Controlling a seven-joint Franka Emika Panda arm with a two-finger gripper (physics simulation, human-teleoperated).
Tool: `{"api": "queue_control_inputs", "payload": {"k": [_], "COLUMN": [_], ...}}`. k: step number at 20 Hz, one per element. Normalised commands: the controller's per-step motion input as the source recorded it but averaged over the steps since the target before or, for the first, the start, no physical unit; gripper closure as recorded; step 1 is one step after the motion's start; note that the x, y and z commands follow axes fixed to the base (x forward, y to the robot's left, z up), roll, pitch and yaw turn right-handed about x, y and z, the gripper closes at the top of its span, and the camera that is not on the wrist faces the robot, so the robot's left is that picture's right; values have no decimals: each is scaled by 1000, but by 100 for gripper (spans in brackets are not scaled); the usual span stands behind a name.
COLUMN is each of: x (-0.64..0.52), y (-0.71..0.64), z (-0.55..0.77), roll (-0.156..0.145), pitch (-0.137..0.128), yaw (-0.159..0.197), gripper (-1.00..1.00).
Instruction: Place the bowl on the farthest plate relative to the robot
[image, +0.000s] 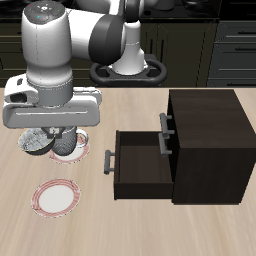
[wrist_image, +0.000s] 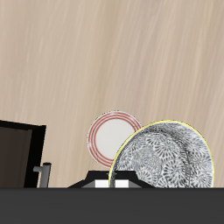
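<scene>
My gripper (image: 52, 135) is shut on the rim of the bowl (image: 42, 145), a small black bowl with a grey patterned inside that hangs tilted above the table. In the wrist view the bowl (wrist_image: 166, 159) fills the space beside my gripper (wrist_image: 116, 181). One plate (image: 55, 197), white with a pinkish-red rim, lies nearest the table's front edge, apart from the bowl. Another plate (image: 88, 150) lies partly hidden under my hand and the bowl. The wrist view shows a single plate (wrist_image: 107, 138) on the table below the bowl; which one it is I cannot tell.
A dark cabinet (image: 205, 140) stands beside the plates with its lower drawer (image: 140, 165) pulled open toward them. The drawer's handle (wrist_image: 39, 171) and dark front show in the wrist view close to the plate.
</scene>
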Motion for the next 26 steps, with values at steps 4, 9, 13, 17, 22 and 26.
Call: {"api": "queue_control_inputs", "payload": {"k": [4, 9, 13, 17, 22, 26], "x": [-57, -21, 25, -57, -50, -43], "y": [-14, 8, -47, 44, 119, 162], "z": [-217, -196, -264, -253, -240, -237], "roll": [-14, -40, -47, 10, -29, 35], "pitch": [-13, -53, -48, -45, -25, 0], "yaw": [-23, 1, -20, -46, 47, -25], "gripper": [100, 100, 100, 100, 100, 100]}}
